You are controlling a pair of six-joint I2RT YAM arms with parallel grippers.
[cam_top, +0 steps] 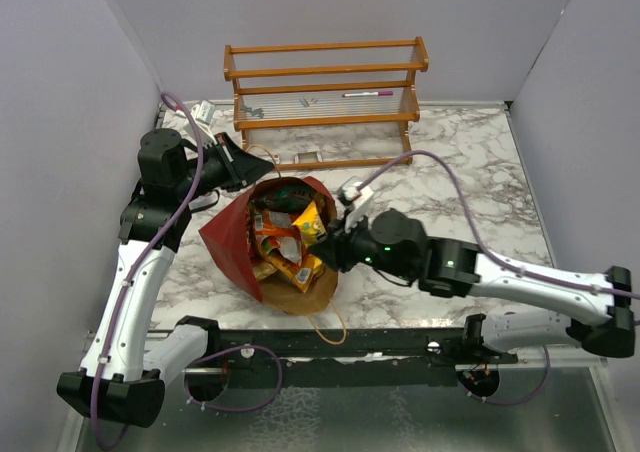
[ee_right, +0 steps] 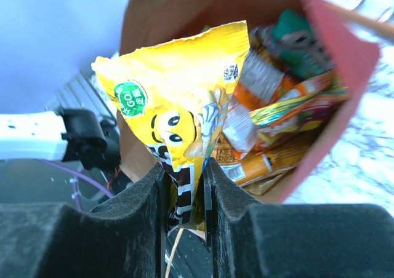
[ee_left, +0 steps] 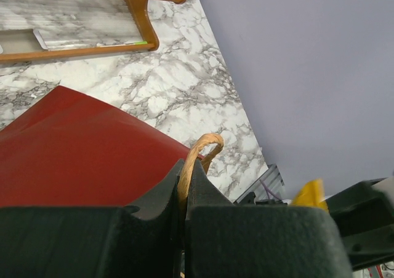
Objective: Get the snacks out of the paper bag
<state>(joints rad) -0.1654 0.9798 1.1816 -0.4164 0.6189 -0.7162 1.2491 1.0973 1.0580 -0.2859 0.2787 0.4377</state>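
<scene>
Currently right gripper (ee_right: 184,174) grips yellow crinkly candy packet (ee_right: 178,99), long axis pointing into dark red paper bag (cam_top: 228,240); left gripper (ee_left: 184,199) pinches tan twine handle (ee_left: 201,147).

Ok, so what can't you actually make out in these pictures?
- Snack count: top view, packets overlap inside the paper bag, and the right jaws cover its rim.
- Bag's inside: left wrist view shows only its red outer wall and the twine handle pinched in the left jaws.
- Lower end of the yellow packet: right wrist view, hidden between the right jaws.
- The small items on the wooden rack: top view, too small to identify.
</scene>
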